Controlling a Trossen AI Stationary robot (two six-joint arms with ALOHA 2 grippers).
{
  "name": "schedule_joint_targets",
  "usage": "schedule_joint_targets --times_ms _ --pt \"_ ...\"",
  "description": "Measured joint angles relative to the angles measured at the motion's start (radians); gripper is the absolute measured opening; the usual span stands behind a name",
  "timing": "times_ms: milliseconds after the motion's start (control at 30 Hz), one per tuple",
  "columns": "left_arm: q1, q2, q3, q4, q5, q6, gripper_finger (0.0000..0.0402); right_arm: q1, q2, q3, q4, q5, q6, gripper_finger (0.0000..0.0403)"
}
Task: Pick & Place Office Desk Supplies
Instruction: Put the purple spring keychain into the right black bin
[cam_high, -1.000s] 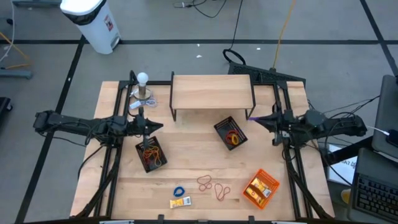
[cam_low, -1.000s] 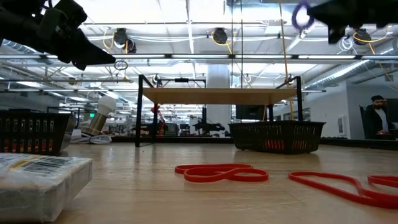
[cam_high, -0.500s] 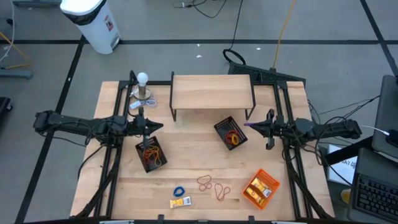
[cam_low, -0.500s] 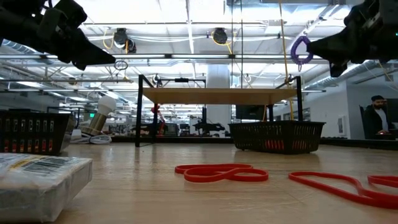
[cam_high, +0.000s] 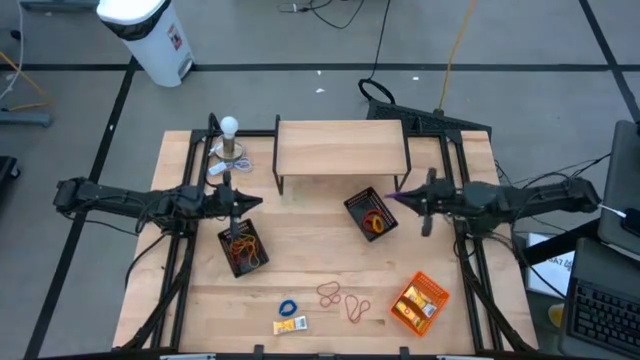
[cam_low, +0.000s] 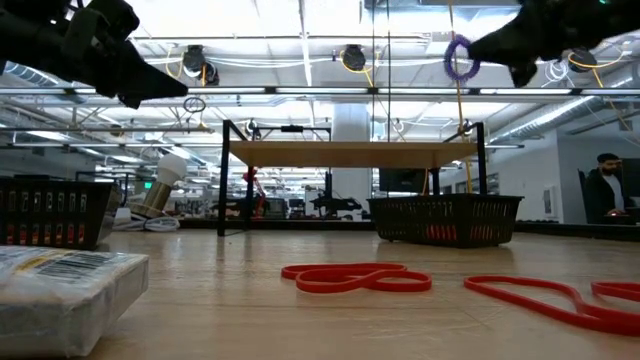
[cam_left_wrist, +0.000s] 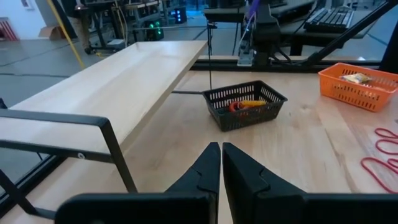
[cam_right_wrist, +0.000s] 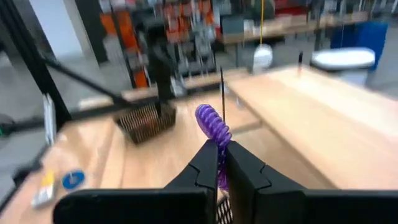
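- The right gripper (cam_right_wrist: 218, 163) has its jaws pinching a purple band (cam_right_wrist: 212, 124), which stands up just above them, high over the surface.
- The band looks light, soft and springy; a pinch on one strand seems enough.
- Left gripper (cam_left_wrist: 221, 167): jaws pressed together, holding nothing.
- Lying on the surface: two red bands (cam_high: 340, 297), one blue band (cam_high: 288, 307), one yellow packet (cam_high: 291, 325).

In the low view the packet (cam_low: 62, 295) is cut off by the left and bottom edges, and its print is too blurred to read. The left tray (cam_low: 52, 212) is cut by the left edge. One red band runs off the right edge. A person (cam_low: 606, 188) at the far right is partly cut off. In the right wrist view the purple loop's (cam_right_wrist: 213, 127) lower part is hidden between the fingers (cam_right_wrist: 205, 163). The orange tray's (cam_high: 420, 303) contents are too small to tell from above.
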Motion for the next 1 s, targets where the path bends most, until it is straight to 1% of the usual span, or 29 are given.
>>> schedule_joint_targets --times_ms 200,267,400,633,867,1000 --pt "0.000 0.000 0.000 0.005 0.000 0.010 0.0021 0.000 0.317 0.173 -0.159 -0.001 0.075 0.0006" --pt "0.000 0.000 0.000 0.005 0.000 0.010 0.0021 0.000 0.394 0.212 -0.185 -0.008 0.085 0.0006" --pt "0.000 0.001 0.000 0.003 0.000 0.010 0.0021 -0.001 0.516 0.260 -0.235 -0.054 0.117 0.0006" --pt "0.000 0.001 0.000 -0.003 0.000 0.006 0.0021 -0.009 0.635 0.291 -0.298 -0.056 0.186 0.0006" --pt "-0.001 0.001 0.000 -0.003 0.008 -0.001 0.0021 -0.022 0.693 0.292 -0.308 -0.057 0.215 0.0006" --pt "-0.001 0.001 0.000 -0.001 0.008 -0.009 0.0021 -0.022 0.725 0.292 -0.307 -0.084 0.200 0.0013"
